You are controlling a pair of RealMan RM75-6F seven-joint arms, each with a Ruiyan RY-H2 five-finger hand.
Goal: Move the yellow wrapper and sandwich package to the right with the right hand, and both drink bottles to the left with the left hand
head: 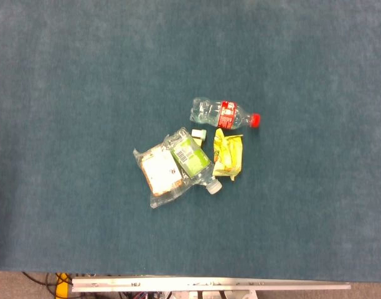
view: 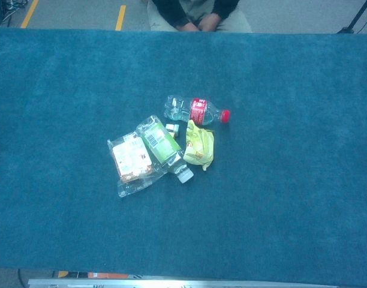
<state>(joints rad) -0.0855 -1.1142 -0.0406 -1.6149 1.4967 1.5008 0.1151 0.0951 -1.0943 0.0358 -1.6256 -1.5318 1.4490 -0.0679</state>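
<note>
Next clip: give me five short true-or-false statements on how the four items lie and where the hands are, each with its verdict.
1. The red-capped bottle lies on its side. True.
2. The yellow wrapper lies left of the sandwich package. False: it lies to its right.
3. The green-label bottle overlaps the sandwich package. True.
4. The right hand holds the yellow wrapper. False: neither hand is in view.
5. The green-label bottle stands upright. False: it lies flat.
</note>
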